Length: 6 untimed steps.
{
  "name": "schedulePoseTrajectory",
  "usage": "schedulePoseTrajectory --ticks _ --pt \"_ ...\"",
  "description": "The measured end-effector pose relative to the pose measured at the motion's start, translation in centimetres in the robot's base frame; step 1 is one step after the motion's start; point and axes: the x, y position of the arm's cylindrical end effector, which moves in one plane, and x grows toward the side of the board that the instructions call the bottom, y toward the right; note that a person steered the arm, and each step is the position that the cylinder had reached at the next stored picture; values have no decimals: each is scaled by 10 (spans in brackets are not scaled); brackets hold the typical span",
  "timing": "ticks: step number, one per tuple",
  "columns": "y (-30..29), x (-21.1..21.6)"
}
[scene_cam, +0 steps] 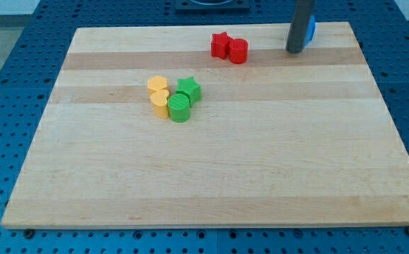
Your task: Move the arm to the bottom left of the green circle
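Observation:
The green circle (pixel 179 107) sits on the wooden board (pixel 211 176), left of centre. A green star (pixel 189 88) touches it at its upper right. Two yellow blocks sit to its left: one (pixel 157 85) higher, one (pixel 161 102) lower. My tip (pixel 295 50) is far off at the view's top right, well apart from the green circle. It stands right next to a blue block (pixel 311 29), which the rod partly hides.
A red star (pixel 221 44) and a red circle (pixel 238 50) sit together near the board's top edge, between my tip and the green group. The board lies on a blue perforated table (pixel 21 63).

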Motion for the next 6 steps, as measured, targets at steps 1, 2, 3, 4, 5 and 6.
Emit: schedulePoseTrajectory --ticks 1,2,3,4,5,6 --pt "0 43" --pt "-8 87" --pt "-39 123" --pt "-86 151" --pt "-132 176" --pt "-180 196"
